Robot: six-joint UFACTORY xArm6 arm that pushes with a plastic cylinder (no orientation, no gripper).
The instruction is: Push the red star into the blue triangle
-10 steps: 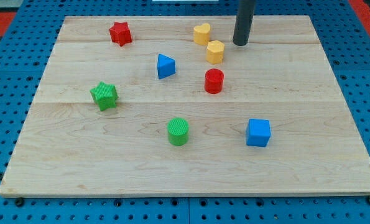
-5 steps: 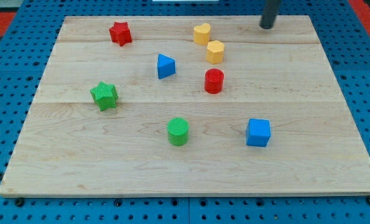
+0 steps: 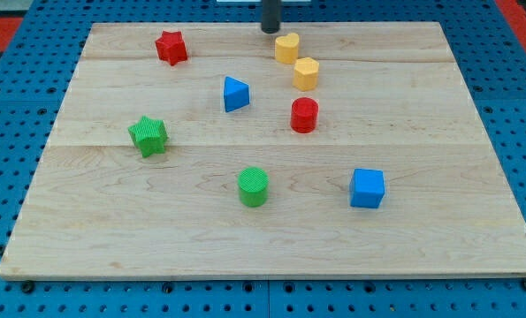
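Note:
The red star [image 3: 171, 47] lies near the view's top left of the wooden board [image 3: 439, 132]. The blue triangle [image 3: 235, 94] lies below and to the right of it, well apart. My tip [image 3: 270, 31] is at the board's top edge, just left of and above a yellow block [image 3: 287, 48], and well to the right of the red star. It touches no block.
A second yellow block [image 3: 306, 73] and a red cylinder [image 3: 304, 115] lie right of the blue triangle. A green star [image 3: 148, 135] is at the left, a green cylinder [image 3: 254, 186] at the lower middle, a blue cube [image 3: 367, 188] at the lower right.
My tip moved from beside the yellow blocks up to the top right, then left along the board's top edge to above the upper yellow block. No block moved.

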